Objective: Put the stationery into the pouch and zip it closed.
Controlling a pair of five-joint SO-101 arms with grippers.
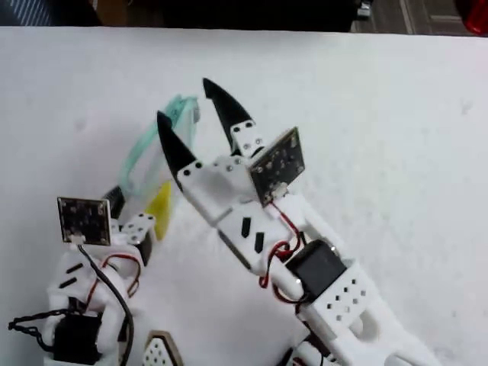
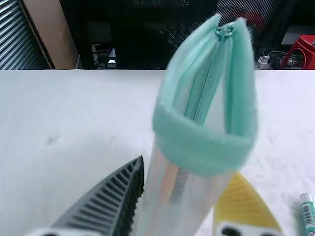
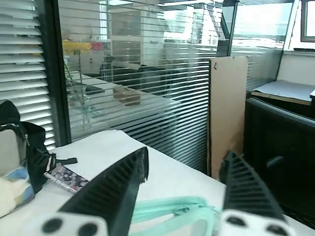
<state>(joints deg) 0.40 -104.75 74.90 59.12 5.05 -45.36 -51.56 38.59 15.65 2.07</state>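
My left pincer [image 2: 187, 172] is clamped on the near end of the translucent pouch [image 2: 202, 142]. The pouch's long axis runs away across the table [image 1: 381, 114], with its teal mouth gaping. My right pincer [image 1: 183, 99] hangs wide open and empty over the pouch's far end, so it is the one nearer the zip.

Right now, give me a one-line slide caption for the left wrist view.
Left claw grips the translucent pouch, its mint zipper mouth open above the white table.

Right gripper [image 1: 181, 96] over gaping mouth of pouch [image 2: 204, 147]
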